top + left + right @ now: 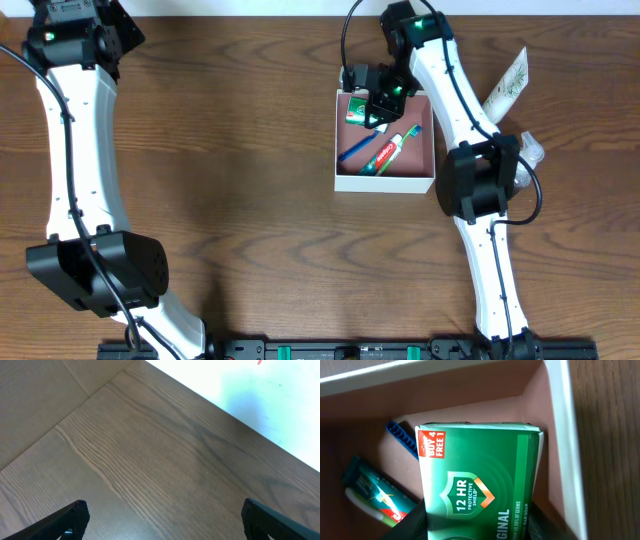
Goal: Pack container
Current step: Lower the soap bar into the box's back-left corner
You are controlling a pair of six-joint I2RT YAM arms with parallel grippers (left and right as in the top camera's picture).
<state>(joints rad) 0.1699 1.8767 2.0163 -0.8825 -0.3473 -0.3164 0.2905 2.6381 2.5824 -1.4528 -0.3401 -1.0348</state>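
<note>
Container (385, 184): sat on bench (240, 150); white walls, pink inside.
R end effector (381, 100): over container's far-left corner, clamped on green soap box (480, 485); box was down inside, near the container wall.
L end effector (167, 520): jaws wide, nothing btwn; well left of container.
In container: toothpaste tube (392, 150) beside slim blue item (357, 150).
Right of container: white sachet (508, 85).
</note>
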